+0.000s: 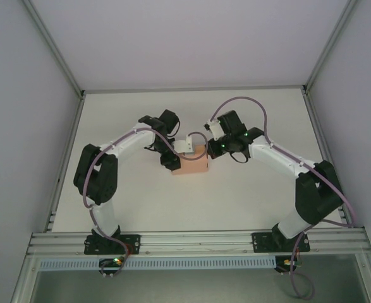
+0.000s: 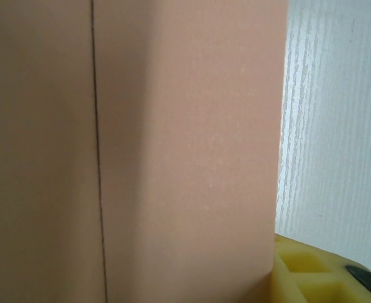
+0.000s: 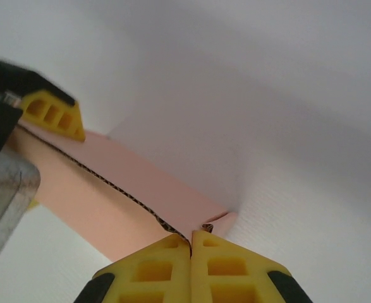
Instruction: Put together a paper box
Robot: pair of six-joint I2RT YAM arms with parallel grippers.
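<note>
The box (image 1: 191,166) is found at the middle of the bench (image 1: 236,202), between the two arms. Its long axis is judged to run from 9 to 3 o'clock in the top view. The left fingers (image 1: 171,159) are set at its 9 o'clock end and the right fingers (image 3: 191,246) at its 2 o'clock corner, so neither arm is the nearer.

The right fingers are closed pad to pad. The box's cut edge runs into the seam between them, and a pinch on that edge is judged.

One left finger (image 2: 302,271) lies against a box wall. Its partner is hidden by card, so a grip cannot be confirmed.

The box is salmon-pink matt card, low and rectangular, with a fine dark seam and a fluted cut edge. Any coming fold is judged to turn about the pinched corner.
</note>
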